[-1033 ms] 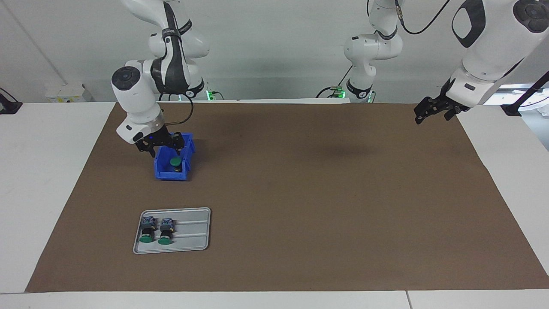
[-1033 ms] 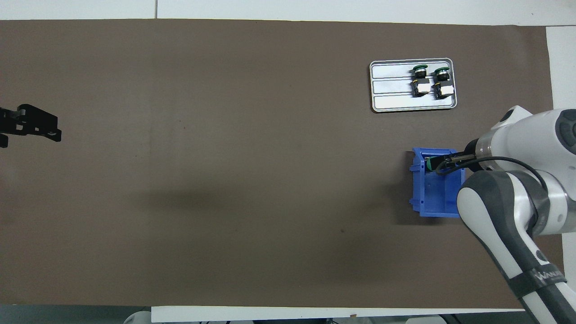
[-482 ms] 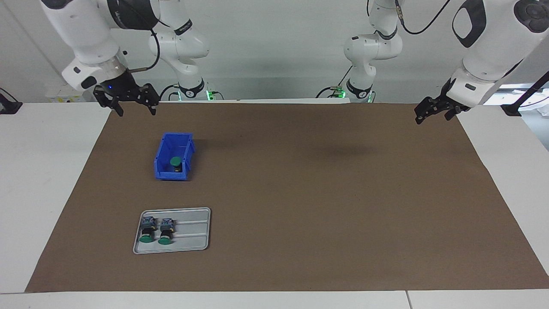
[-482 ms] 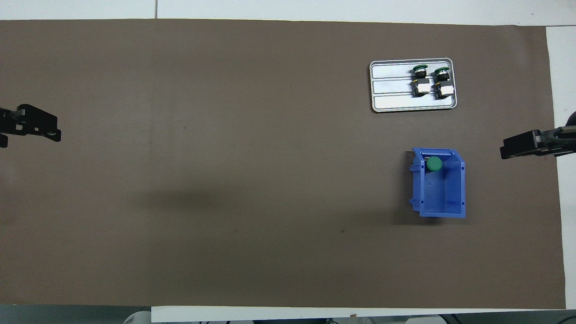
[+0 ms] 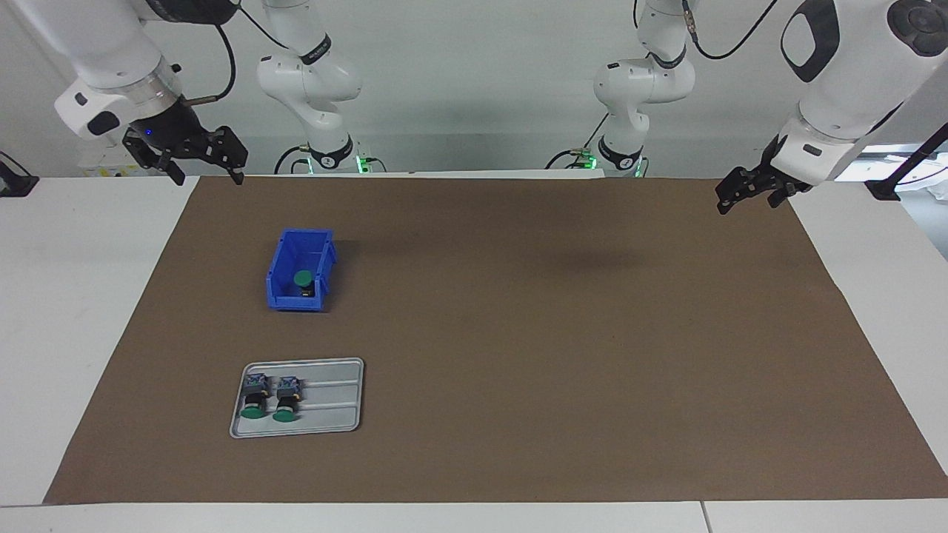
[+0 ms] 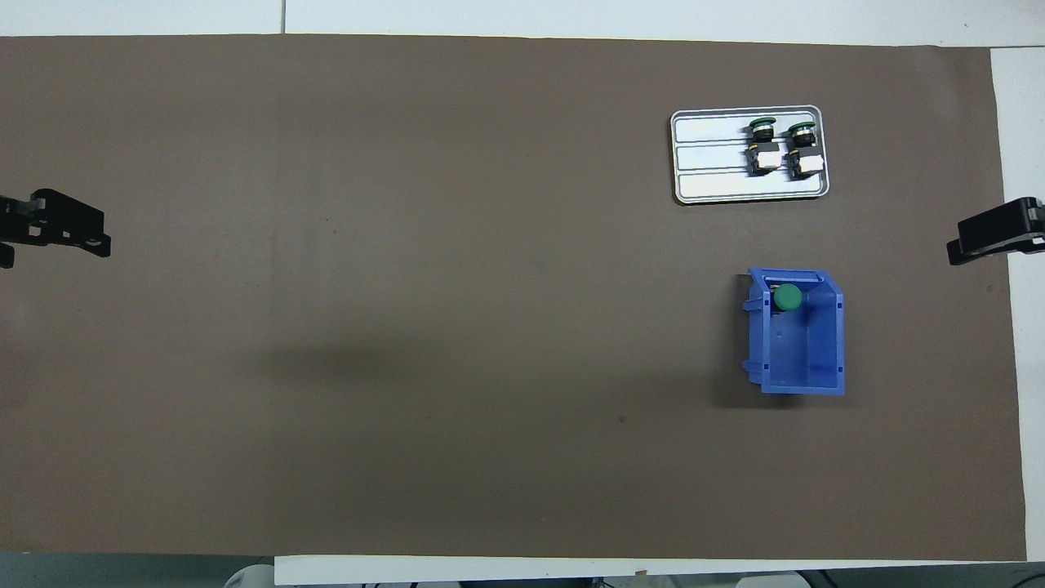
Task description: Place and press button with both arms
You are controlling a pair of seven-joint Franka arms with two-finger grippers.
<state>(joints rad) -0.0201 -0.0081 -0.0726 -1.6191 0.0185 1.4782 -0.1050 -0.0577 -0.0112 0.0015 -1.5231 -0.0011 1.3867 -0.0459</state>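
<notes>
In the blue bin (image 5: 298, 280), toward the right arm's end of the surface (image 5: 518, 333), one button (image 5: 301, 279) stands with its green cap up. Two more buttons (image 5: 269, 397) lie side by side on the grey tray (image 5: 333, 400), farther from the robots than the bin.

Your right pincer (image 5: 198, 157) hangs raised over the mat's edge, fingers apart and empty. Your left pincer (image 5: 749, 191) waits over the other end; its fingers are open.

Risks, as I judge them:
- the bin is light and unclamped, so a press off the cap's centre could tip the button or slide the bin;
- the bin walls leave little room for spread fingers.
</notes>
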